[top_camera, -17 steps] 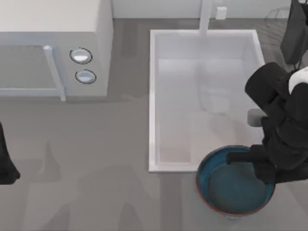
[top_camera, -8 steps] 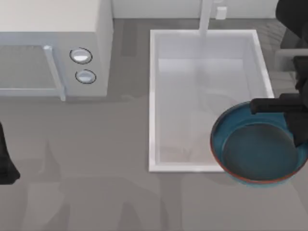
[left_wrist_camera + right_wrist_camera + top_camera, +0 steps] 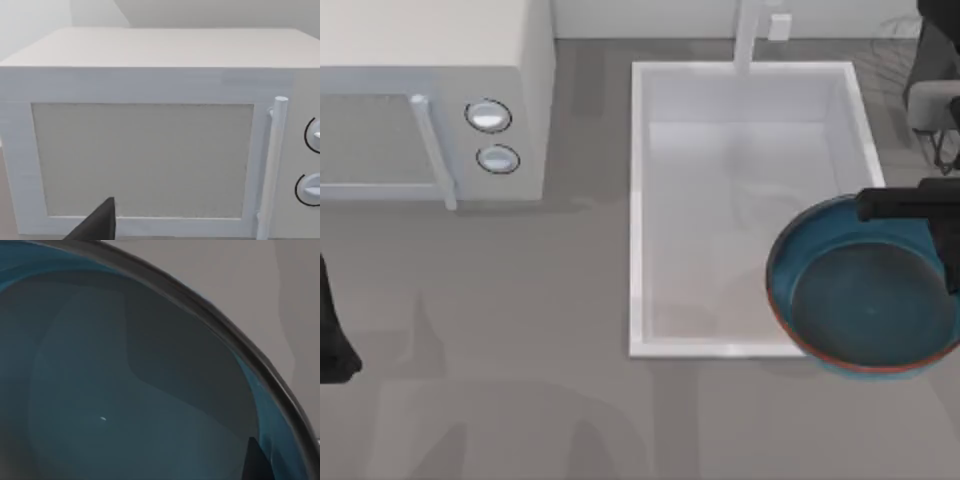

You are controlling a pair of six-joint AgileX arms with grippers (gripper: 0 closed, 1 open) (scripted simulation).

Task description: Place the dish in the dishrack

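Observation:
The dish [image 3: 865, 300], a glossy teal-blue bowl with a reddish-brown rim, hangs over the sink's near right corner and the counter beside it. My right gripper [image 3: 872, 206] is shut on its far rim, one dark finger lying across the top of the rim. The right wrist view looks into the dish's inside [image 3: 125, 390], with a dark fingertip [image 3: 257, 462] at its edge. Thin dark wires of the dishrack [image 3: 892, 30] show at the far right corner, behind the right arm. My left arm [image 3: 330, 330] is parked at the left edge.
The white sink basin [image 3: 638, 200] fills the middle, with a faucet [image 3: 750, 30] at its far side. A white microwave [image 3: 430, 100] stands at the far left; the left wrist view faces its door [image 3: 142, 160]. Grey counter lies along the front.
My right gripper carried the dish from the counter in front of the sink toward the right and farther back. The left arm has not moved.

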